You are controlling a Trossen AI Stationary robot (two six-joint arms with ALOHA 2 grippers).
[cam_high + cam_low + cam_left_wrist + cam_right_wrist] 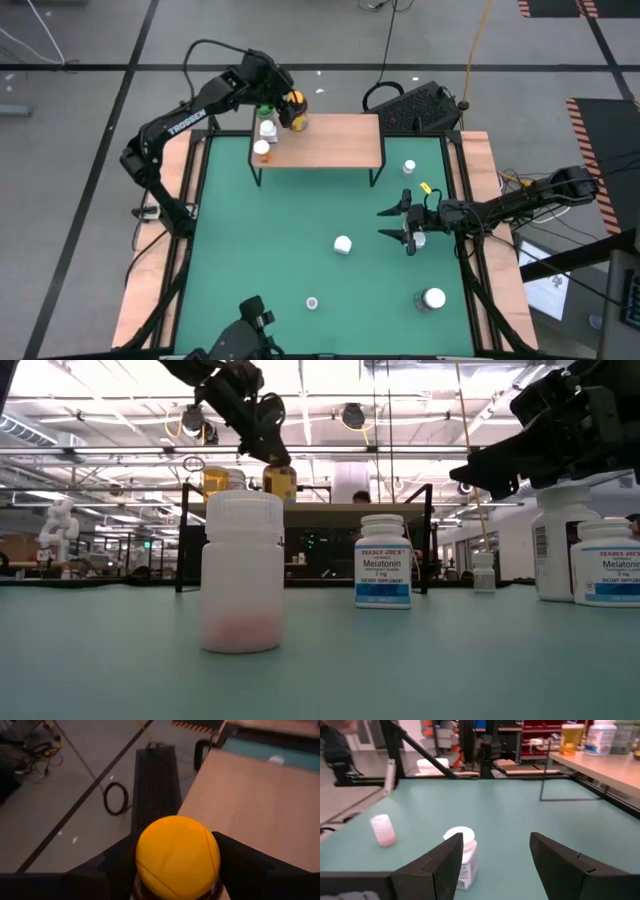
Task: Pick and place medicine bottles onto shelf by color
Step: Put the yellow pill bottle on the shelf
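My left gripper (pixel 290 108) is shut on an amber bottle with a yellow cap (pixel 177 854) at the far left of the light-wood shelf (pixel 330 140); it also shows in the low view (pixel 280 480). A green-capped bottle (pixel 264 111), a white bottle (pixel 267 128) and an orange-banded bottle (pixel 262 150) stand in a row on the shelf's left end. My right gripper (pixel 398 225) is open and empty, low over the green mat's right part. A white bottle (pixel 463 857) stands on the mat in front of its fingers. My left gripper pinches the amber bottle between its two fingers (pixel 117 867), on opposite sides just below the yellow cap (pixel 150 890). The fingers come slanting down from the table's far left. The bottle is upright at the shelf's far edge; I cannot tell whether its base touches the board.
On the mat stand a white bottle (pixel 343 245), a small pinkish one (pixel 312 301), one near the shelf's right leg (pixel 409 167), one under my right arm (pixel 421 238) and a large grey one with a white lid (pixel 432 298). A black frame (pixel 480 200) borders the mat.
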